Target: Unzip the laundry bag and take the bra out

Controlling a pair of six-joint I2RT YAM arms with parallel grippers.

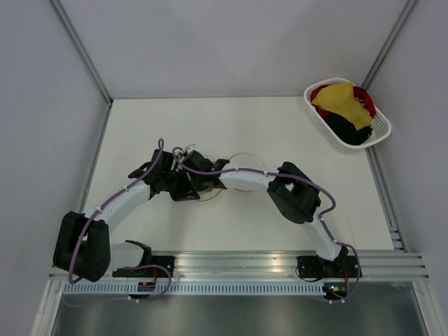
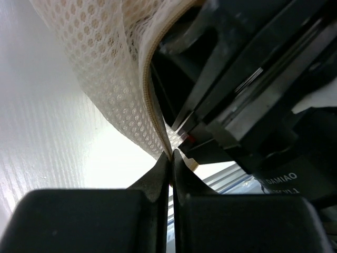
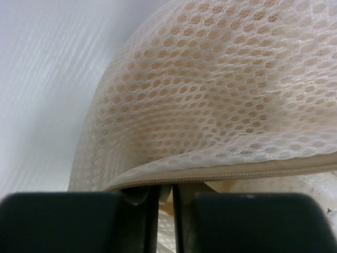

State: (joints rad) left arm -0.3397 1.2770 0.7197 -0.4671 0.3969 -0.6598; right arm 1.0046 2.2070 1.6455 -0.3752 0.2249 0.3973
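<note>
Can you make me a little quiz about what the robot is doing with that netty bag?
1. True or false: the left pincer is pinching the laundry bag by its zip edge.
2. What is in the white basket at the far right corner? A) clothes B) toys C) fruit
3. Fill in: the bag is made of see-through ____.

Key: 1 true; 2 A; 3 mesh.

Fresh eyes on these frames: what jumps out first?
Both arms meet mid-table over the mesh laundry bag. The left tool is pinched shut on its zip edge, and the right tool is nearly closed at the zip rim. At the back right sits a white basket of yellow, red and black clothes.
</note>
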